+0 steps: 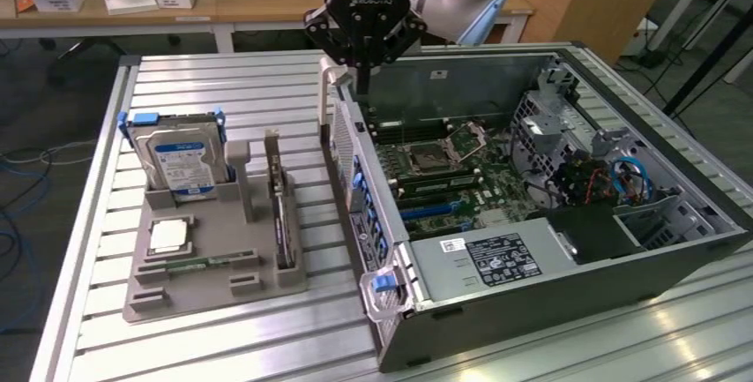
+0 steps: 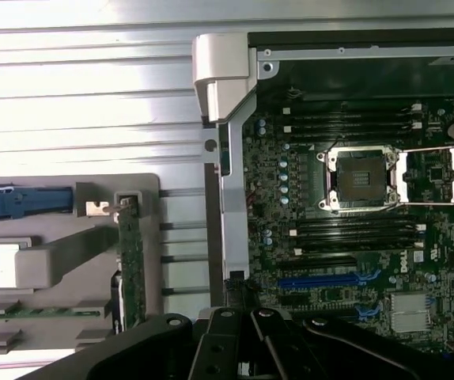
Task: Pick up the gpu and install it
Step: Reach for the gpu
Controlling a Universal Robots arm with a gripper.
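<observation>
Shiny ribbed metal table [image 1: 194, 82], matt grey plastic tray [image 1: 206, 298].

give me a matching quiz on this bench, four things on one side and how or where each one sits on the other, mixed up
Things:
1 gpu
2 hard drive
3 memory stick
4 gripper

States:
a green, stands on its long edge in the holder
b shut, empty, above the case wall
c dark card, stands on its long edge in the holder
d silver with blue rails, upright in the holder

Pairs: 1c, 2d, 3a, 4b
</observation>
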